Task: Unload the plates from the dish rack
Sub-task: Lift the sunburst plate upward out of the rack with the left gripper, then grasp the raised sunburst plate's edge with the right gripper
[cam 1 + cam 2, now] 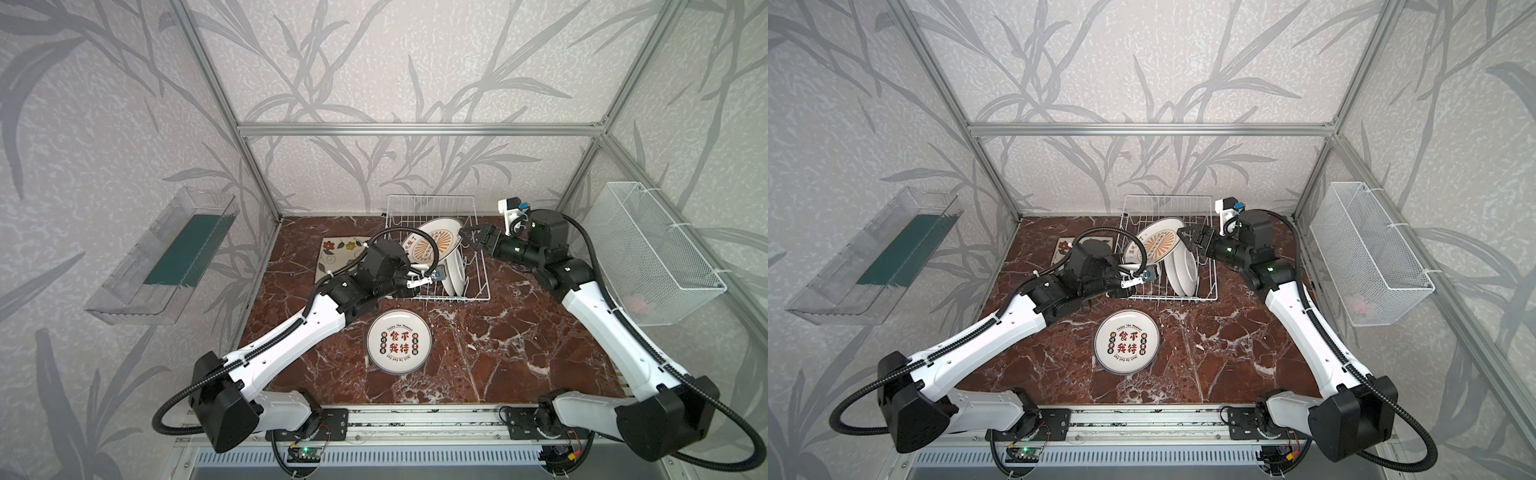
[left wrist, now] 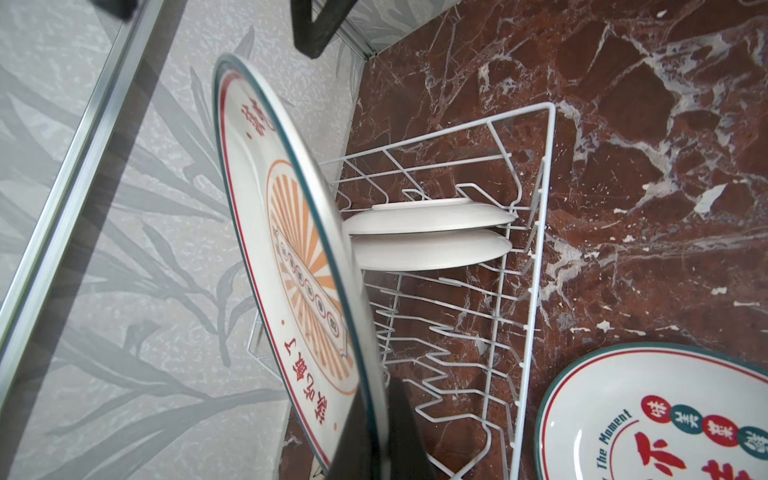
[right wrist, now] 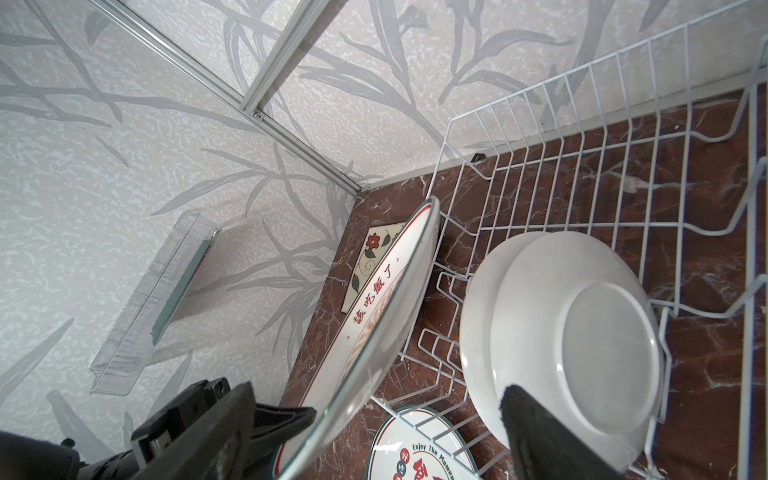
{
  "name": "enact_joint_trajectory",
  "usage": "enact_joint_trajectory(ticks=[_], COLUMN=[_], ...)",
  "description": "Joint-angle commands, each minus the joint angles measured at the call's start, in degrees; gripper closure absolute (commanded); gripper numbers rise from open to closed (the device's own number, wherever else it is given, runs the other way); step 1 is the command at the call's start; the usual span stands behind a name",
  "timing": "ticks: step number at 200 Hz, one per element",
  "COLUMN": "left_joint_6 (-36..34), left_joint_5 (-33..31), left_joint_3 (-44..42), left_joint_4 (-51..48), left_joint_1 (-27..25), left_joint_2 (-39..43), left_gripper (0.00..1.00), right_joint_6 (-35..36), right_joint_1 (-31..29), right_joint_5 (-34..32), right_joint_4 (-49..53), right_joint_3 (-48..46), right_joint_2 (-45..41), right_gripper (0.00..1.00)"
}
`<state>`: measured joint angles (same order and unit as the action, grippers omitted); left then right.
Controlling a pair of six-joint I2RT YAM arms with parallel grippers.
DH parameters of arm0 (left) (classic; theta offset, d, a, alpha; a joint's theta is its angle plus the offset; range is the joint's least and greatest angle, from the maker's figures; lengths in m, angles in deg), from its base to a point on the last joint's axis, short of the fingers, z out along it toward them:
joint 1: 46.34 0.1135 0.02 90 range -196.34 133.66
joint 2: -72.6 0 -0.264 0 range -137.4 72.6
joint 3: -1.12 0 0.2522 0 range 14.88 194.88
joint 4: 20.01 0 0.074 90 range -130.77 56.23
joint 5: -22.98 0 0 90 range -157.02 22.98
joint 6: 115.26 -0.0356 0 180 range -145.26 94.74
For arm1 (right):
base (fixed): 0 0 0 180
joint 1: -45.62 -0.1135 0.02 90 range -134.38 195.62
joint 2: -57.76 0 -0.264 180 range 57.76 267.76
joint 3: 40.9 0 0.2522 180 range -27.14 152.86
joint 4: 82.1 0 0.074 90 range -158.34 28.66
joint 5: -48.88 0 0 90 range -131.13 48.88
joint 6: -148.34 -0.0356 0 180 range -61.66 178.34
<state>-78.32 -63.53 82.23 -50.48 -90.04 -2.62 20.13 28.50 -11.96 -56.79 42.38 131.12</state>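
Left hand (image 2: 376,449) pinches the sunburst plate (image 1: 432,245) by its low rim, my right hand (image 1: 463,239) spread at the top rim; I think it's hard, slippery and breakable.

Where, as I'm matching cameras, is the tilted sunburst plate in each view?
In a top view: the sunburst plate leans over the dish rack, mid-picture.
In a top view: the plate again, slightly further left.
Left wrist: close up, face showing, beside the rack.
Right wrist: nearly edge-on, beside the rack.
Shared landmark: the flat plate with red characters, in all four.
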Motion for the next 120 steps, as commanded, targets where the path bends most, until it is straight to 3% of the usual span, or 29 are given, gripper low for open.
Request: enact_joint_trajectory(ticks=[1,44,85,120], left_joint_6=[-7.52,-9.79,-17.11,-19.71], left_joint_5=[-3.34,-4.46,-7.23,-8.14], left_joint_3=[-0.24,-2.37,-5.10,-9.69], left_joint_4=[6.60,7.71,10.84,18.91], left_joint_1=[-1.14,-1.84,-1.84,-1.99], left_joint_2=[0.69,0.95,0.92,1.72], left_gripper=[1.00,1.00,1.00,1.00], right_joint_6=[-0.49,-1.04,-0.63,0.63], right_joint_1=[-1.05,-2.18,-2.91,-3.88], right_joint_5=[-2.52,-4.52,-5.47,-7.42], right_joint_4=[0.99,2.56,5.04,8.65], right_joint_3=[2.37,3.72,5.48,7.42], right_joint_2=[1.66,4.53,6.81,8.60], right_gripper=[0.12,0.33,0.53,0.58])
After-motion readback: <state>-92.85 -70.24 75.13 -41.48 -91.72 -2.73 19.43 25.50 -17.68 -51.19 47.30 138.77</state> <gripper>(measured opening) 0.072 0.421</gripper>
